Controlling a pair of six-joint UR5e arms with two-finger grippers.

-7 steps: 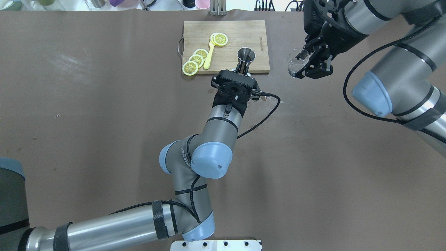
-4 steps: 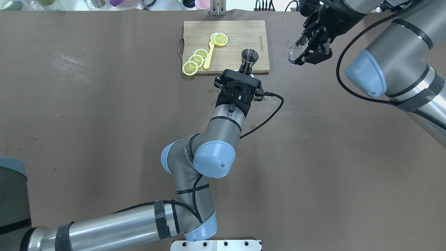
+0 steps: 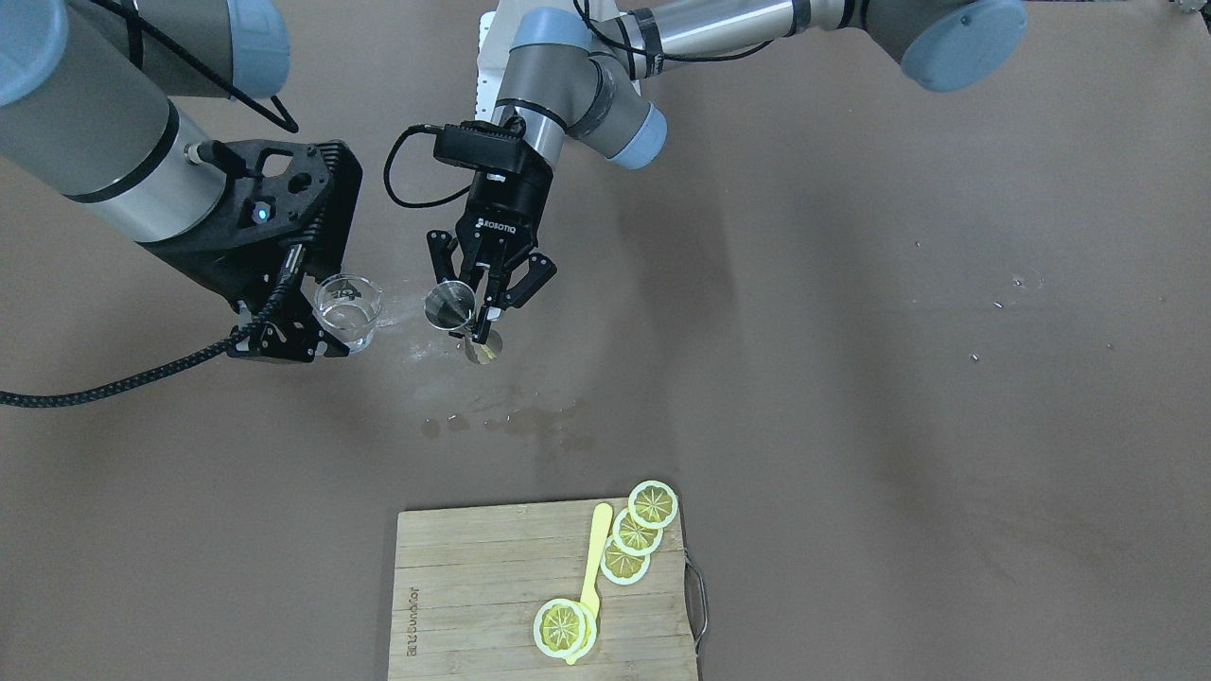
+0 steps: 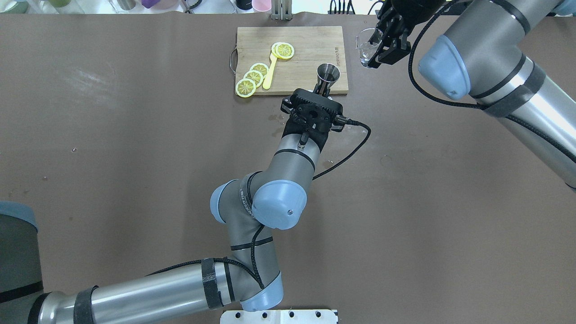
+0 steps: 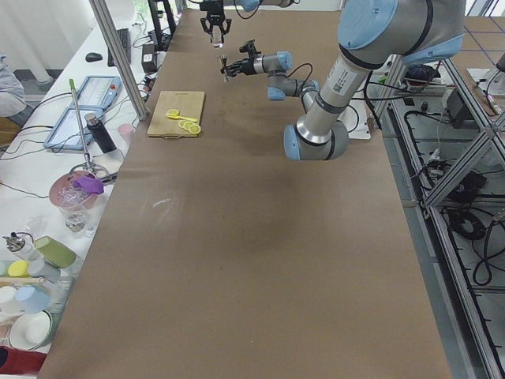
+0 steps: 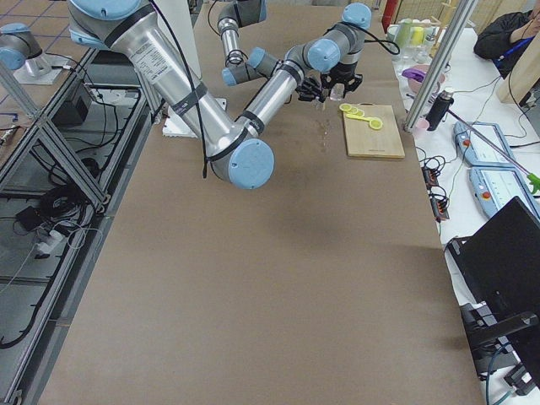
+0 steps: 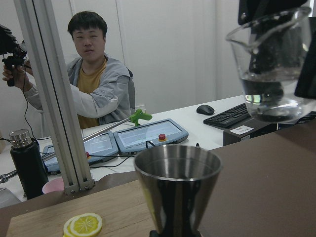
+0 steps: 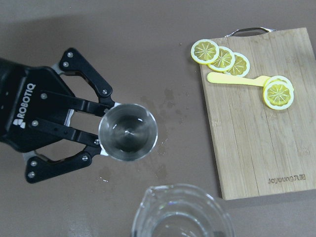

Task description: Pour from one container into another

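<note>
A steel jigger [image 4: 328,74] stands upright in the air near the cutting board's corner, with my left gripper [image 4: 321,92] shut on its waist. From above, the jigger [image 8: 128,132] has a little liquid at its bottom and the left gripper [image 8: 101,142] clasps it from the side. My right gripper [image 4: 382,47] is shut on a clear glass beaker [image 4: 366,45] part-filled with water. The beaker [image 3: 348,310] hangs upright beside the jigger [image 3: 449,305], a little higher and apart from it. In the left wrist view the beaker [image 7: 271,64] is above and right of the jigger [image 7: 177,190].
A wooden cutting board [image 4: 310,45] with lemon slices [image 4: 253,77] and a yellow spoon [image 4: 270,72] lies by the far edge. Wet spots [image 3: 511,421] mark the brown table under the containers. A person [image 7: 94,84] sits behind a metal post [image 7: 52,94] past that edge.
My right arm has carried the beaker up and leftward, toward the far edge and closer to the jigger. My left arm has shifted the jigger slightly rightward.
</note>
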